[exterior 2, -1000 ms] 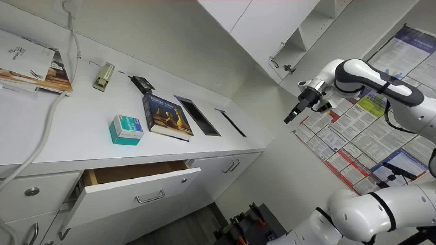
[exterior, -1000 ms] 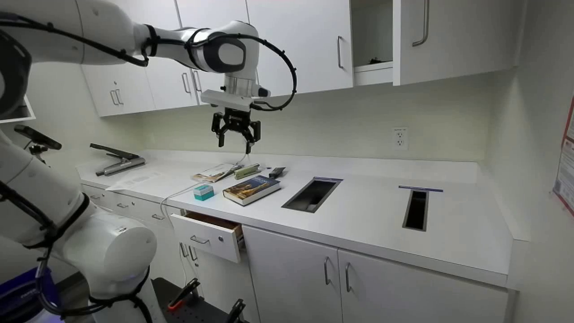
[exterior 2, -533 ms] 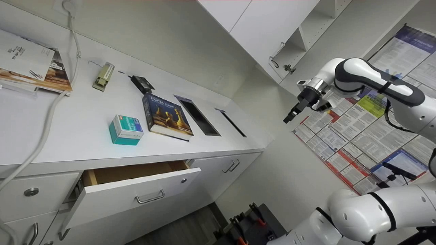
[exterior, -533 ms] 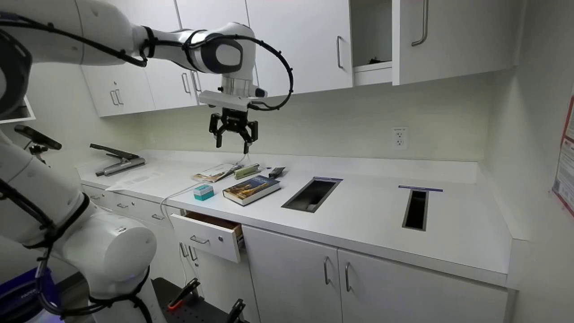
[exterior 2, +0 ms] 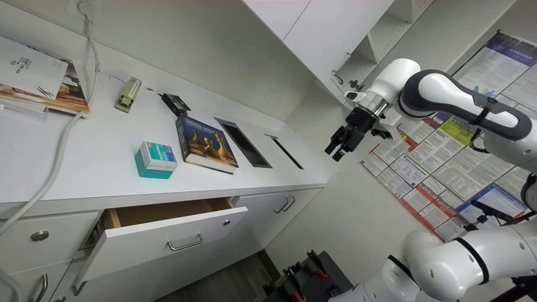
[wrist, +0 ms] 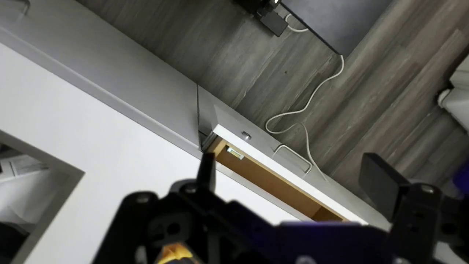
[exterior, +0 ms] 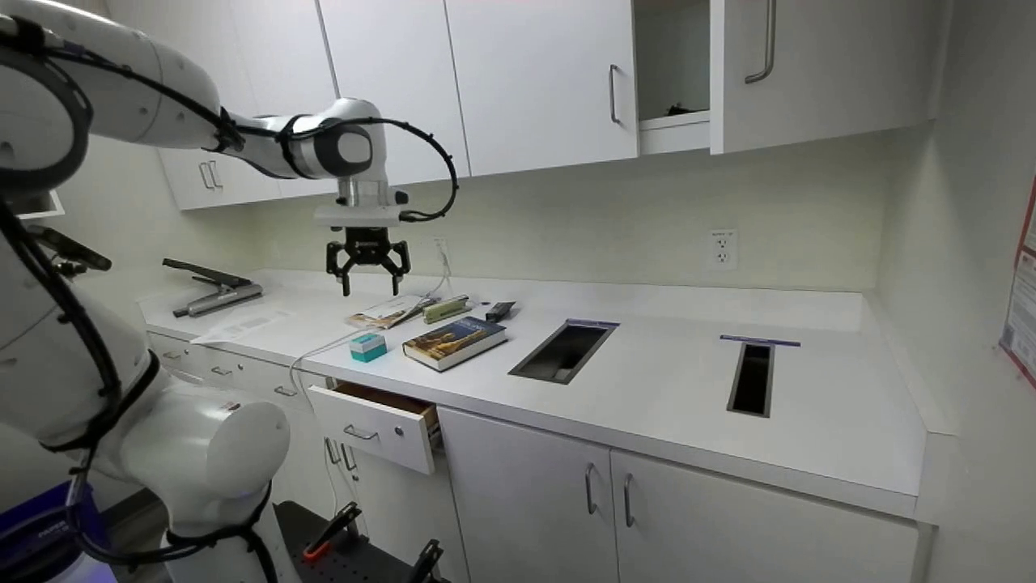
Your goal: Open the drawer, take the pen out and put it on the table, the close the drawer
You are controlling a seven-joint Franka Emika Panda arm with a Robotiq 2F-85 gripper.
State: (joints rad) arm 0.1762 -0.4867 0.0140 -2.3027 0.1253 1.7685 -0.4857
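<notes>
Room: pale wall (exterior: pixel 566 243), white wall cabinets (exterior: pixel 542 89), long white surface (exterior: pixel 647 405) with two dark rectangular cut-outs (exterior: pixel 564 352).
Hand (exterior: pixel 371 290): mid-air, pointing down, my fingers (wrist: pixel 207 170) spread wide apart, clear of the surface.
Drawer (exterior 2: pixel 147 247): pulled out below the surface's front edge; white front with metal handle (exterior 2: pixel 185 246) and round lock (exterior 2: pixel 226 222), tan wood inside. From my wrist it shows between my fingers.
Drawer corner: small pale item (wrist: pixel 235 152) inside, at the lock end; too small for me to identify.
Pen: can't make it out, can't tell where it lies; I see only part of the drawer's inside.
Box (exterior 2: pixel 156 161): teal and white, on the surface near the front edge.
Book (exterior 2: pixel 207 144): flat, chess pieces on the cover, just beside the box, not touching it.
Black item (exterior 2: pixel 174 102): wall side of the book; can't tell if they touch.
Green item (exterior 2: pixel 128 94): between the black item and a stack of papers (exterior 2: pixel 31 71).
Cable (exterior 2: pixel 60 147): white, runs past the papers and down over the front edge.
Stapler-like tool (exterior: pixel 218 301): far end of the surface, black lever tilted up.
Cabinet door (exterior: pixel 817 73): swung open, up on the wall.
</notes>
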